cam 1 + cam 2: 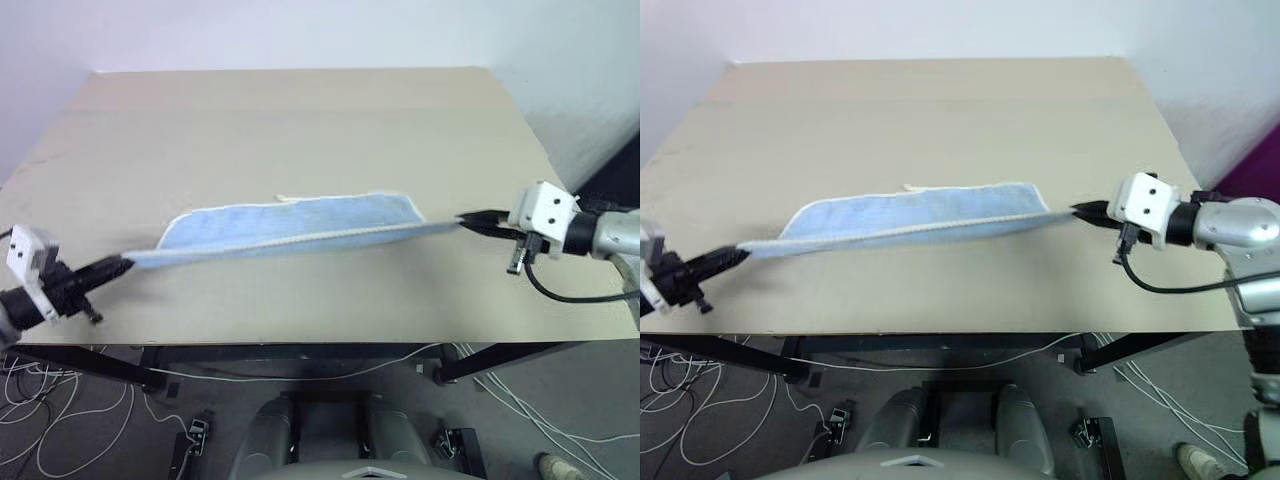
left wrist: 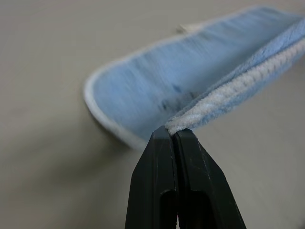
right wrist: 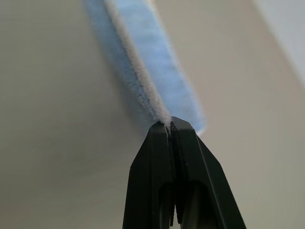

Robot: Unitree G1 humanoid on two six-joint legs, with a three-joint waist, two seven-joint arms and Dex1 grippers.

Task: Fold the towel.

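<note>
Towel point(image 1: 290, 225) stretched above table point(image 1: 300, 120), corners pinched by left gripper point(image 1: 122, 265) and right gripper point(image 1: 468, 219)

The towel point(image 1: 290, 228) is stretching left to right across the near half of the table point(image 1: 300, 120). The left gripper point(image 1: 122, 265) is pinching its left end near the table's near-left edge, and the right gripper point(image 1: 466, 219) is pinching its right end. The towel's far edge is resting on the tabletop.
</note>
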